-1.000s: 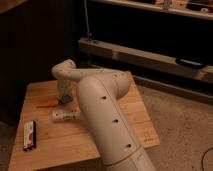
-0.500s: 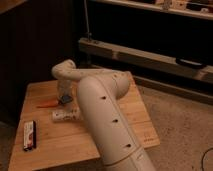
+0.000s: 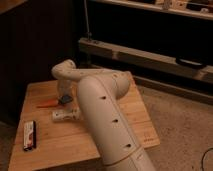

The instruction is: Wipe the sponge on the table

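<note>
I see my gripper (image 3: 62,95) down at the sponge (image 3: 65,101) on the table (image 3: 50,142), with a white bottle (image 3: 66,115) at its 6 o'clock.

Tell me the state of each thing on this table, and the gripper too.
gripper: down at the sponge.
sponge: on the table, under the gripper.
bottle: lying on its side.
orange strip: flat, beside the sponge.
black and white pack: flat, near the front edge.
</note>
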Controlling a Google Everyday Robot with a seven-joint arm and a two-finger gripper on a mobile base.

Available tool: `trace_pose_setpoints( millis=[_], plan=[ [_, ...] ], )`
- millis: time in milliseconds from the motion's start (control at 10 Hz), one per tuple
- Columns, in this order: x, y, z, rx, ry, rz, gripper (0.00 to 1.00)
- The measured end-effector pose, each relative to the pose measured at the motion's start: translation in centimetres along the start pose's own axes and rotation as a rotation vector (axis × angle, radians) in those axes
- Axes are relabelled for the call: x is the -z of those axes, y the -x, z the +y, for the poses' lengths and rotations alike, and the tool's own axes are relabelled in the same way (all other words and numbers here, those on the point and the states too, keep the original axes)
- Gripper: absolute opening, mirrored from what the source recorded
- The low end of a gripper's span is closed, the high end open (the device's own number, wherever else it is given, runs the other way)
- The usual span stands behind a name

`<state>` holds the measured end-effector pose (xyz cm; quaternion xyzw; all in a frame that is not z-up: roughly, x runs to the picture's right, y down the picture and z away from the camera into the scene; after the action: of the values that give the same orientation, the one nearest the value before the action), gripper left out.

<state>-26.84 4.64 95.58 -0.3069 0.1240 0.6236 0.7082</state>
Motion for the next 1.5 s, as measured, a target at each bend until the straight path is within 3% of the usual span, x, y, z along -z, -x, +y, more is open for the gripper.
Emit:
trace_pose_setpoints(
  millis=[500, 900, 1000, 1300, 1500],
  plan=[
    [0.1, -1.4, 0.3, 0.024, -0.001, 0.020, 0.34],
    [0.6, -7.0, 4.3, 0.124, 0.025, 0.090, 0.34],
    [0.8, -8.7, 4.1, 0.123, 0.020, 0.111, 0.34],
    [2.1, -13.2, -0.1, 0.062, -0.008, 0.154, 0.34],
    [3.0, -15.8, -3.8, -0.017, -0.033, 0.169, 0.34]
  ],
)
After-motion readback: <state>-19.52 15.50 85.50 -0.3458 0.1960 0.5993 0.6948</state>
